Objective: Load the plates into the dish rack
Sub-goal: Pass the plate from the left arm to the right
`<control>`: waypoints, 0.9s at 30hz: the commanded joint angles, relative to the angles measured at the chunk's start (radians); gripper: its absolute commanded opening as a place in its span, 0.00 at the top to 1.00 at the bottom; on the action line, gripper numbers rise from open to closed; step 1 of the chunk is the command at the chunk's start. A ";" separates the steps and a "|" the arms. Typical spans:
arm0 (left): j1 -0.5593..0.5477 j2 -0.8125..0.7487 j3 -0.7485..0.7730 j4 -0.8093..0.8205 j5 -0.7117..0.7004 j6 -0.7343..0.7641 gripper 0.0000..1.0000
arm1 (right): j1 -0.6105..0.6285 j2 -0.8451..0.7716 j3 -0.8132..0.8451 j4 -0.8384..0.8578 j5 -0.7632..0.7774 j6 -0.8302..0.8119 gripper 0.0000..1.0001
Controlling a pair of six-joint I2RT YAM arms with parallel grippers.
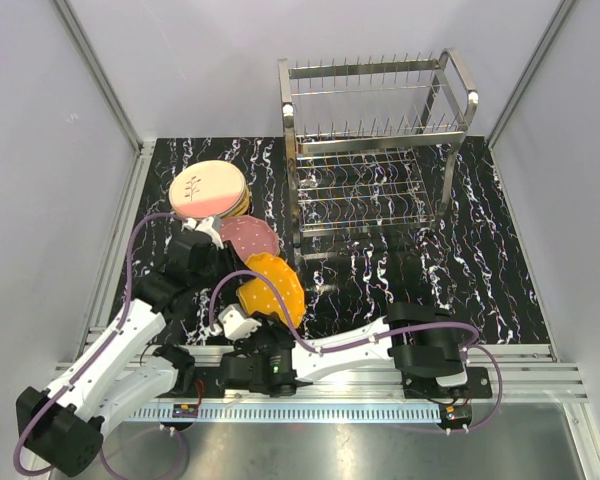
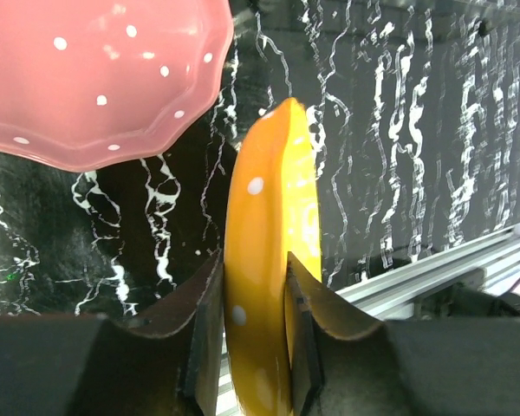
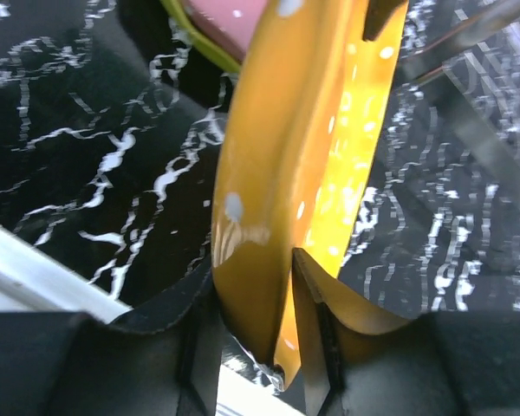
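Black with white streaks, the table (image 1: 500, 290) has white walls on three sides. I see the dish rack (image 1: 370, 165) standing at the far edge, a bit to the right, with no plate in it. A stack of plates sits near the far left corner, with the cream plate (image 1: 208, 188) on top. The pink plate (image 1: 250, 236) lies just beside the stack, toward me. The orange plate (image 1: 272, 288) is closer to the near edge, left of the middle. It is tipped up on its side, not flat. From above it looks like an oval, and its long way runs from far left to near right. My left arm (image 1: 120, 340) bends in from the near left corner, and my right arm (image 1: 350, 345) lies low along the near edge, reaching left. The left gripper (image 2: 253, 269) is pinching the rim of the orange plate, one finger on each face. The right gripper (image 3: 256, 269) is pinching another part of the rim the same way.
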 commanded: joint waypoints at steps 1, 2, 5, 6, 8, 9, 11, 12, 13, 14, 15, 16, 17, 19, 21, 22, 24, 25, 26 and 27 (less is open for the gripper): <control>-0.006 0.005 0.052 0.098 0.062 0.077 0.68 | 0.010 -0.114 -0.021 0.145 -0.016 0.011 0.90; -0.006 0.008 0.049 0.098 0.062 0.083 0.66 | 0.010 -0.125 -0.034 0.159 -0.025 0.012 0.90; -0.006 0.008 0.037 0.110 0.083 0.089 0.60 | 0.010 -0.162 -0.080 0.208 -0.062 0.012 0.92; -0.006 0.007 0.026 0.132 0.103 0.089 0.60 | 0.010 -0.177 -0.098 0.217 -0.075 0.012 0.92; -0.006 0.007 0.011 0.153 0.138 0.083 0.56 | 0.010 -0.186 -0.112 0.248 -0.089 0.014 0.93; -0.008 0.007 0.003 0.155 0.140 0.083 0.56 | 0.010 -0.188 -0.120 0.255 -0.102 0.014 0.95; -0.008 0.007 -0.004 0.159 0.146 0.086 0.52 | 0.012 -0.188 -0.124 0.271 -0.111 0.019 0.99; -0.008 0.007 -0.004 0.158 0.147 0.089 0.47 | 0.010 -0.185 -0.127 0.275 -0.120 0.022 1.00; -0.008 0.008 -0.004 0.156 0.148 0.092 0.41 | 0.010 -0.182 -0.129 0.275 -0.125 0.025 1.00; -0.008 0.010 -0.003 0.152 0.149 0.103 0.39 | 0.010 -0.180 -0.129 0.274 -0.128 0.028 1.00; -0.008 0.013 0.000 0.152 0.152 0.108 0.38 | 0.010 -0.180 -0.130 0.275 -0.135 0.037 1.00; -0.008 0.015 0.002 0.150 0.152 0.109 0.38 | 0.010 -0.180 -0.133 0.277 -0.141 0.039 1.00; -0.008 0.016 0.003 0.153 0.158 0.109 0.35 | 0.010 -0.182 -0.136 0.282 -0.149 0.040 1.00; -0.008 0.019 0.003 0.163 0.175 0.103 0.32 | 0.010 -0.197 -0.156 0.304 -0.168 0.046 1.00; -0.008 0.022 0.006 0.172 0.192 0.095 0.24 | 0.009 -0.218 -0.184 0.323 -0.175 0.060 1.00; -0.008 0.027 0.011 0.172 0.194 0.097 0.19 | 0.009 -0.227 -0.193 0.343 -0.180 0.063 1.00; -0.008 0.041 0.026 0.164 0.192 0.106 0.01 | 0.009 -0.252 -0.219 0.358 -0.189 0.071 1.00; -0.008 0.045 0.032 0.160 0.189 0.112 0.01 | 0.007 -0.258 -0.225 0.369 -0.192 0.072 1.00; -0.008 0.048 0.040 0.147 0.189 0.124 0.01 | 0.007 -0.264 -0.232 0.371 -0.194 0.074 1.00; -0.008 0.057 0.058 0.141 0.189 0.134 0.01 | 0.007 -0.270 -0.241 0.369 -0.195 0.080 1.00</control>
